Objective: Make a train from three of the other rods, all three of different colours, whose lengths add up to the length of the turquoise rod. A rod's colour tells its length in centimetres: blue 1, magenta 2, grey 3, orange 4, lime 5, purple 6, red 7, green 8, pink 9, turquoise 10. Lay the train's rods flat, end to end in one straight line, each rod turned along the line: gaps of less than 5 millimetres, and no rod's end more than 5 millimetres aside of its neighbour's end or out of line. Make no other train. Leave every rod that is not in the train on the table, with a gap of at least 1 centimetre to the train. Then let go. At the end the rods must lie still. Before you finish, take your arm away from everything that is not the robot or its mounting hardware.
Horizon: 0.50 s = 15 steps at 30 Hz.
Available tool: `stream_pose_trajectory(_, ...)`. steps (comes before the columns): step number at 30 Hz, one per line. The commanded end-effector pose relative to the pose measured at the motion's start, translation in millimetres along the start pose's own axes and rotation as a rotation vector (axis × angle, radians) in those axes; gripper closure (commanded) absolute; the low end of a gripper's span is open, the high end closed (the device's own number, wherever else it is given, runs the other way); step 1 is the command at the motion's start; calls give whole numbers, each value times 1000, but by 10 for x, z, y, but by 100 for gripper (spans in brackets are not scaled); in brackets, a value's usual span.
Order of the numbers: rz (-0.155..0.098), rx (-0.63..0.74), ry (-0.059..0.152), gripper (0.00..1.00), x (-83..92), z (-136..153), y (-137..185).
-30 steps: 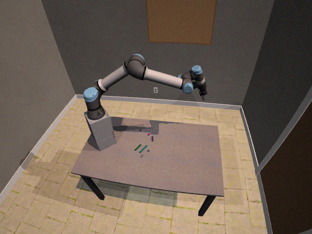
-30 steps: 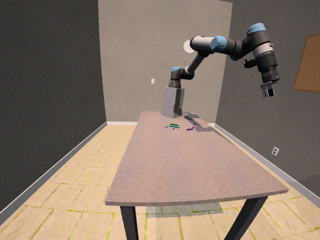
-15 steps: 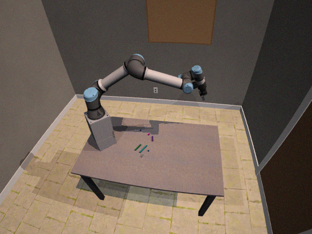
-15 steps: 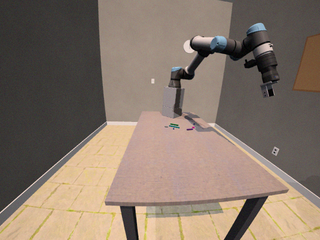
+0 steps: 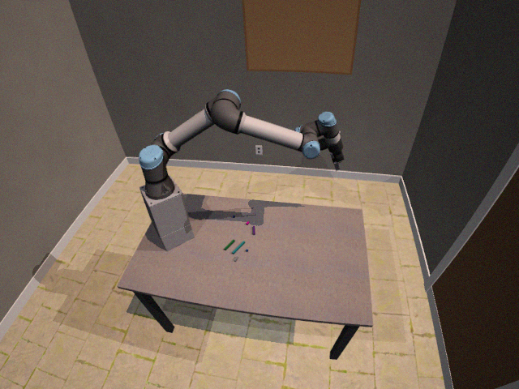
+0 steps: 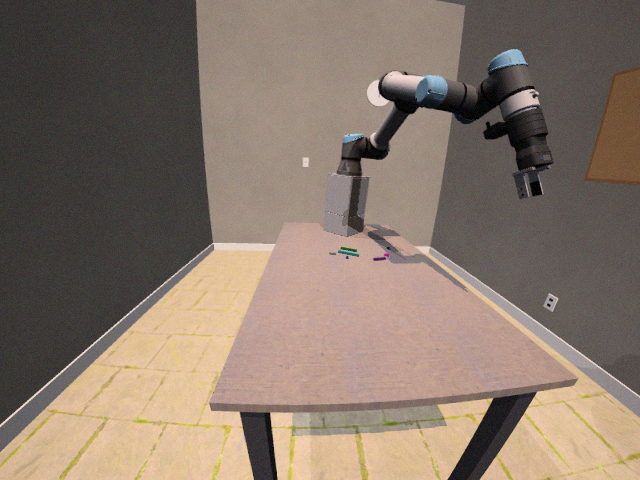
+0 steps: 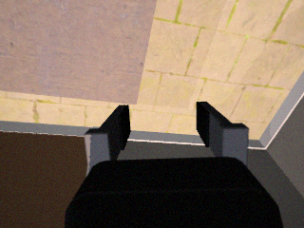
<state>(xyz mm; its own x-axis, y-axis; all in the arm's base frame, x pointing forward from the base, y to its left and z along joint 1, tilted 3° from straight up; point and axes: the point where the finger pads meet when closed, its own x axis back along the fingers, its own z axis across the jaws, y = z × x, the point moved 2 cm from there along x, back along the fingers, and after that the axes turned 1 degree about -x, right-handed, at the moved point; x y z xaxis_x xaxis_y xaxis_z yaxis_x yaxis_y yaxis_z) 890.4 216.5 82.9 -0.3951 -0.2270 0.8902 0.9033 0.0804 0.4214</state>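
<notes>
Several small rods lie on the table near the robot's base. A turquoise rod [image 5: 238, 247] lies beside a green rod [image 5: 229, 245], nearly parallel. A grey rod [image 5: 235, 258] lies just in front of them and a blue rod [image 5: 246, 250] to their right. A purple rod [image 5: 253, 229] and a magenta rod [image 5: 247, 223] lie farther back, with another blue rod [image 5: 233, 216] behind. In the exterior view the rods cluster around the turquoise rod [image 6: 348, 253]. My gripper [image 5: 337, 160] is open and empty, high in the air past the table's far edge, far from the rods; it also shows in the wrist view [image 7: 162, 127].
The robot's grey pedestal [image 5: 166, 217] stands at the table's back left corner. The wrist view shows a table corner [image 7: 71, 47] and tiled floor below the fingers. Walls stand close behind the arm.
</notes>
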Motion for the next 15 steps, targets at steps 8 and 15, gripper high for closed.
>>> stream_pose_trajectory(8, 18, -259, -35, 0, -131, -469, -308)
stream_pose_trajectory(15, 27, -432, -59, 0, -208, -762, -539)
